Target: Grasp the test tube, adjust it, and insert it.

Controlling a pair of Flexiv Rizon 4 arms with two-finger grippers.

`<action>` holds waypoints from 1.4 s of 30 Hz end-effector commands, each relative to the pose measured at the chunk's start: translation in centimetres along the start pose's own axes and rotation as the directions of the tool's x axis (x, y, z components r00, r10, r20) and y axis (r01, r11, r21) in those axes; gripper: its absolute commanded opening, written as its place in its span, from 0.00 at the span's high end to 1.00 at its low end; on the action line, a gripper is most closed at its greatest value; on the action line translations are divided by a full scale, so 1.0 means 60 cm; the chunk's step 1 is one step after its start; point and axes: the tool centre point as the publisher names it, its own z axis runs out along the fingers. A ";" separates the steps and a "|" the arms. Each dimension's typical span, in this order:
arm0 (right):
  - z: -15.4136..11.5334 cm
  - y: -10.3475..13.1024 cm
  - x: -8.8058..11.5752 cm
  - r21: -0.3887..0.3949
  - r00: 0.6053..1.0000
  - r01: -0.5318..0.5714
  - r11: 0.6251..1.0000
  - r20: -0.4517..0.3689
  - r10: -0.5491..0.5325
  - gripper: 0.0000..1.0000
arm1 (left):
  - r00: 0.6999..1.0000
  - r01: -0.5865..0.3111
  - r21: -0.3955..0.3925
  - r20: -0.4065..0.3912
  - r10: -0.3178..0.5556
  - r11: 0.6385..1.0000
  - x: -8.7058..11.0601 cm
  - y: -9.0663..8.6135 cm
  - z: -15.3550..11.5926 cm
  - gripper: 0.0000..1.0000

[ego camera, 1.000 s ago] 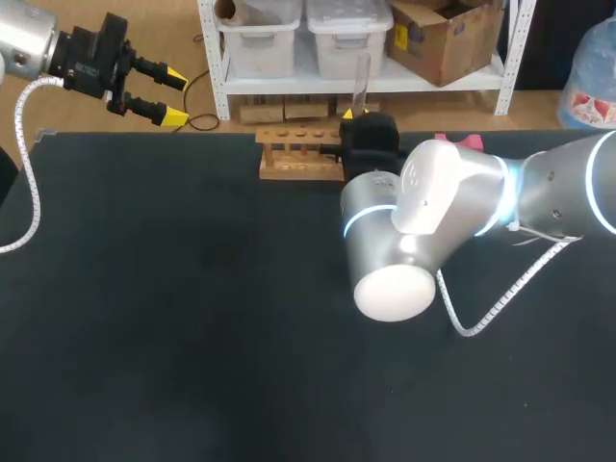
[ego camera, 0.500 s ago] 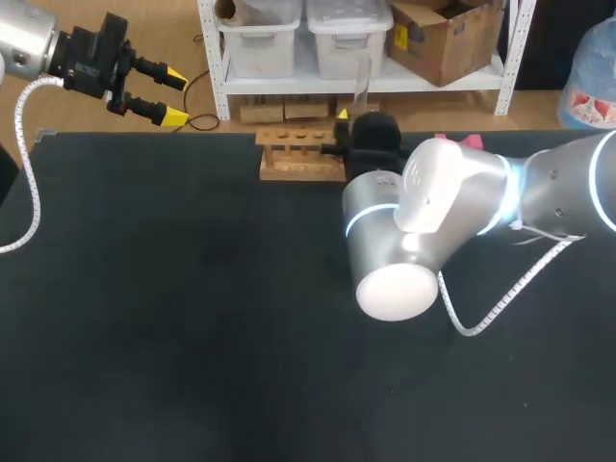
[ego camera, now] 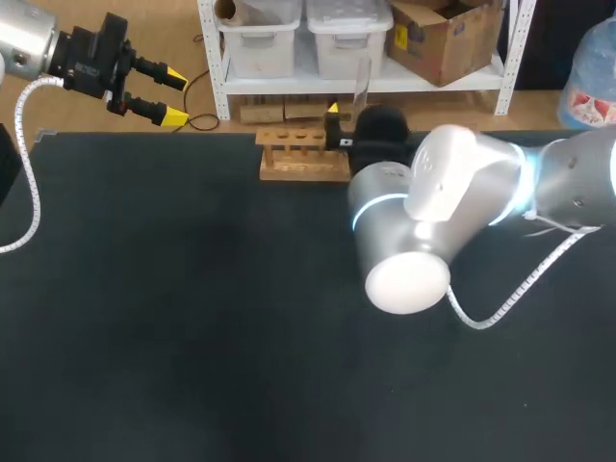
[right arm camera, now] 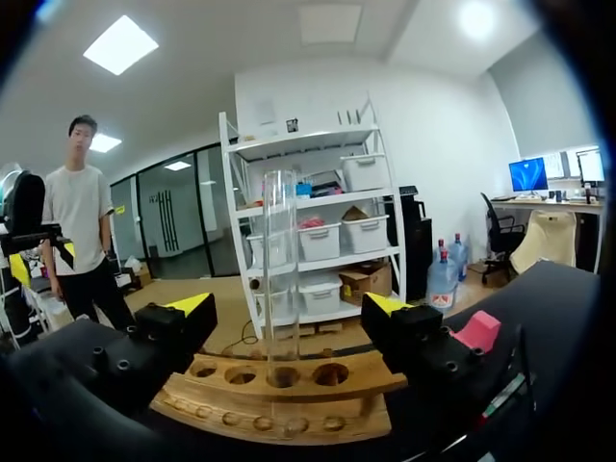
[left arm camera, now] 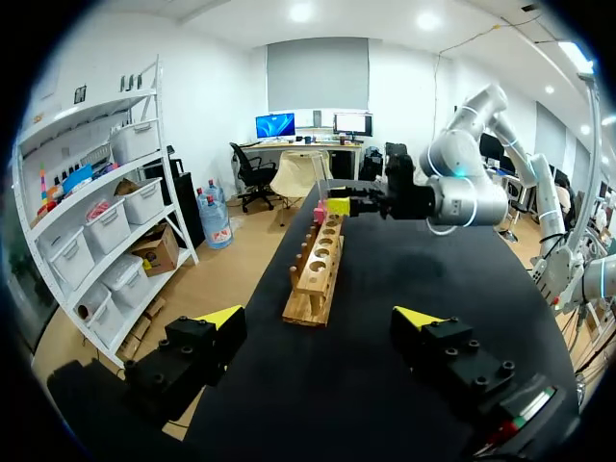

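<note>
A clear test tube (right arm camera: 280, 279) stands upright in a hole of the wooden rack (right arm camera: 279, 390). My right gripper (right arm camera: 289, 306) is open around it, with a gap between each yellow-tipped finger (right arm camera: 188, 306) and the glass. In the head view the rack (ego camera: 303, 154) sits at the table's far edge, the tube (ego camera: 361, 82) rises at its right end, and the right gripper (ego camera: 351, 120) is partly hidden by its arm. My left gripper (ego camera: 175, 96) hangs open and empty over the far left corner. The left wrist view looks along the rack (left arm camera: 318, 269) past the left gripper (left arm camera: 319, 318).
A small pink object (ego camera: 469, 141) lies on the table to the right of the rack, beside my right arm. The right arm's big elbow (ego camera: 414, 241) hangs over the middle right of the black table (ego camera: 192, 318).
My right gripper has opened and let go of the test tube, which stays upright in the rack. The right arm has shifted slightly to the right. The left arm has not moved.
</note>
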 end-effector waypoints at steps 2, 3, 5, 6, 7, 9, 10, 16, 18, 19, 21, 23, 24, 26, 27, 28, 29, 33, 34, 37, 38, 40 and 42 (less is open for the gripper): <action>-0.030 -0.019 -0.024 -0.515 0.999 0.001 0.857 -0.033 -0.020 0.00 | 1.000 -0.002 -0.007 0.001 0.002 1.000 0.001 -0.004 0.000 0.00; -0.033 -0.020 -0.026 -0.528 0.999 0.005 0.849 -0.038 -0.030 0.00 | 1.000 -0.002 -0.007 0.001 0.002 1.000 0.001 -0.004 0.000 0.00; -0.040 -0.022 -0.030 -0.577 0.998 0.011 0.817 -0.043 -0.044 0.00 | 1.000 -0.002 -0.007 0.001 0.002 1.000 0.001 -0.004 0.000 0.00; -0.044 -0.023 -0.031 -0.599 0.997 0.016 0.800 -0.047 -0.055 0.00 | 1.000 -0.002 -0.007 0.001 0.002 1.000 0.001 -0.004 0.000 0.00; -0.048 -0.024 -0.032 -0.637 0.997 0.010 0.771 -0.053 -0.057 0.00 | 1.000 -0.002 -0.007 0.001 0.002 1.000 0.001 -0.004 0.000 0.00; -0.055 -0.027 -0.034 -0.697 0.996 0.003 0.717 -0.060 -0.063 0.00 | 1.000 -0.002 -0.007 0.001 0.002 1.000 0.001 -0.004 0.000 0.00; -0.058 -0.030 -0.034 -0.727 0.996 -0.008 0.687 -0.067 -0.058 0.00 | 1.000 -0.002 -0.007 0.001 0.002 1.000 0.001 -0.004 0.000 0.00; -0.072 -0.048 -0.035 -0.862 0.995 -0.066 0.503 -0.093 -0.029 0.00 | 1.000 -0.002 -0.007 0.001 0.002 1.000 0.001 -0.004 0.000 0.00; -0.071 -0.057 -0.037 -0.874 0.994 -0.099 0.475 -0.113 -0.001 0.00 | 1.000 -0.002 -0.007 0.001 0.002 1.000 0.001 -0.004 0.000 0.00; -0.072 -0.062 -0.038 -0.881 0.993 -0.108 0.462 -0.117 0.008 0.00 | 1.000 -0.002 -0.007 0.001 0.002 1.000 0.001 -0.004 0.000 0.00; -0.070 -0.069 -0.042 -0.879 0.991 -0.134 0.457 -0.133 0.034 0.00 | 1.000 -0.002 -0.007 0.001 0.002 1.000 0.001 -0.004 0.000 0.00; -0.070 -0.076 -0.044 -0.881 0.989 -0.148 0.449 -0.142 0.045 0.00 | 1.000 -0.002 -0.007 0.001 0.002 1.000 0.001 -0.004 0.000 0.00; -0.071 -0.079 -0.046 -0.887 0.987 -0.159 0.434 -0.151 0.054 0.00 | 1.000 -0.002 -0.007 0.001 0.002 1.000 0.001 -0.004 0.000 0.00; -0.071 -0.085 -0.047 -0.890 0.985 -0.170 0.422 -0.161 0.058 0.00 | 1.000 -0.002 -0.007 0.001 0.002 1.000 0.001 -0.004 0.000 0.00; -0.072 -0.087 -0.048 -0.892 0.985 -0.169 0.419 -0.165 0.047 0.00 | 1.000 -0.002 -0.007 0.001 0.002 1.000 0.001 -0.004 0.000 0.00; -0.072 -0.089 -0.048 -0.892 0.986 -0.164 0.420 -0.165 0.034 0.00 | 1.000 -0.002 -0.007 0.001 0.002 1.000 0.001 -0.004 0.000 0.00; -0.072 -0.090 -0.050 -0.893 0.986 -0.161 0.421 -0.165 0.026 0.00 | 1.000 -0.002 -0.007 0.001 0.002 1.000 0.001 -0.004 0.000 0.00; -0.075 -0.094 -0.058 -0.902 0.985 -0.164 0.398 -0.168 0.025 0.00 | 1.000 -0.002 -0.007 0.001 0.002 1.000 0.001 -0.004 0.000 0.00; -0.076 -0.095 -0.059 -0.904 0.985 -0.168 0.394 -0.171 0.026 0.00 | 1.000 -0.002 -0.007 0.001 0.002 1.000 0.001 -0.004 0.000 0.00; -0.077 -0.096 -0.060 -0.901 0.981 -0.187 0.393 -0.189 0.034 0.00 | 1.000 -0.002 -0.007 0.001 0.002 1.000 0.001 -0.004 0.000 0.00; -0.077 -0.096 -0.060 -0.901 0.981 -0.187 0.393 -0.189 0.034 0.00 | 1.000 -0.002 -0.007 0.001 0.002 1.000 0.001 -0.004 0.000 0.00; -0.077 -0.096 -0.060 -0.901 0.981 -0.187 0.393 -0.189 0.034 0.00 | 1.000 -0.002 -0.007 0.001 0.002 1.000 0.001 -0.004 0.000 0.00; -0.077 -0.096 -0.060 -0.901 0.981 -0.187 0.393 -0.189 0.034 0.00 | 1.000 -0.002 -0.007 0.001 0.002 1.000 0.001 -0.004 0.000 0.00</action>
